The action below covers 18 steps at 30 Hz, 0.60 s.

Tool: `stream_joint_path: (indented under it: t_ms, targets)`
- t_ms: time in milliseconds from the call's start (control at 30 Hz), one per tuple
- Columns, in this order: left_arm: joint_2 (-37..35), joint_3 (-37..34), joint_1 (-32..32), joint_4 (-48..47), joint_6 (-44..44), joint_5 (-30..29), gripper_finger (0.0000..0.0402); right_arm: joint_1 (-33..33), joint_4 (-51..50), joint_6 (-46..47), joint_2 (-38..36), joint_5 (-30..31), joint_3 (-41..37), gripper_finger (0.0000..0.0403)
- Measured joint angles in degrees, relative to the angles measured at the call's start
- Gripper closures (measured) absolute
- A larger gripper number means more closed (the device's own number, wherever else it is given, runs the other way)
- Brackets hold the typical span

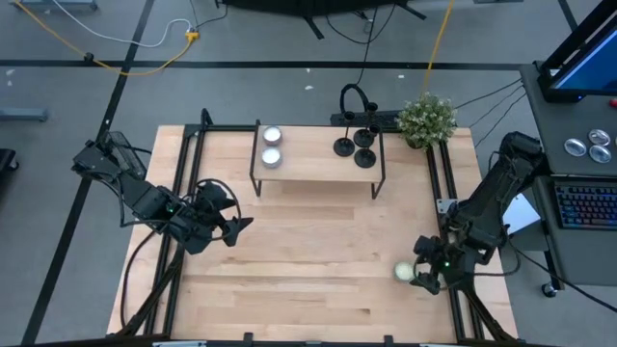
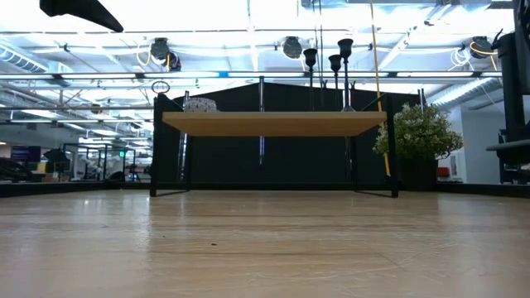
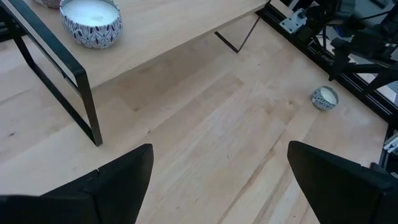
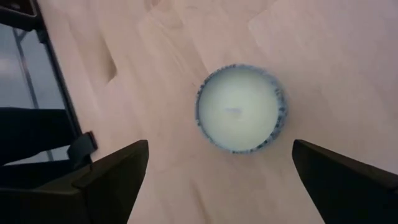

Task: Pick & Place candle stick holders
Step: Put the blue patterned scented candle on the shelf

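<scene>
We find the left tool (image 1: 234,227) hovering high over the left half of the desk (image 1: 308,289), its fingers (image 3: 118,180) spread wide with nothing between them. Ahead of it stands a small raised shelf (image 1: 318,172) at the back of the desk, carrying two tin candles (image 1: 271,146) at its left end. The three candle stick holders (image 1: 355,149) sit close together at the shelf's right end, upright on their disc bases; the low view shows their stems (image 2: 334,62) rising above the shelf top. A small potted plant (image 1: 427,118) stands just beside the shelf to the right.

At the near right edge of the desk, the right tool (image 1: 421,278) hangs directly over a third tin candle (image 4: 240,109), fingers (image 4: 112,171) fully apart on either side and, as far as we can judge from the wrist view, not touching it. It holds nothing.

In our judgement no holder is in hand, and the three may already be placed on the shelf. If one is to be picked, the next move calls for a reach to the shelf's right end and a closing on a thin stem without toppling its neighbours.
</scene>
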Motion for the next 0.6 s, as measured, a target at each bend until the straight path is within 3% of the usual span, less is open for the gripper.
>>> stream_joint_path:
  t_ms: [133,333,600]
  targets:
    - [0.00,0.00,0.00,0.00,-0.03,0.00,0.0023,3.13,3.39,4.42,0.28,2.48,-2.84,0.0011]
    - [0.00,0.00,0.00,0.04,-0.16,0.04,0.0020,7.24,16.70,8.45,0.27,6.74,-9.43,0.0011]
    - [0.00,0.00,0.02,0.06,-0.40,0.04,0.0022,8.20,32.47,10.03,0.23,10.64,-18.49,0.0012]
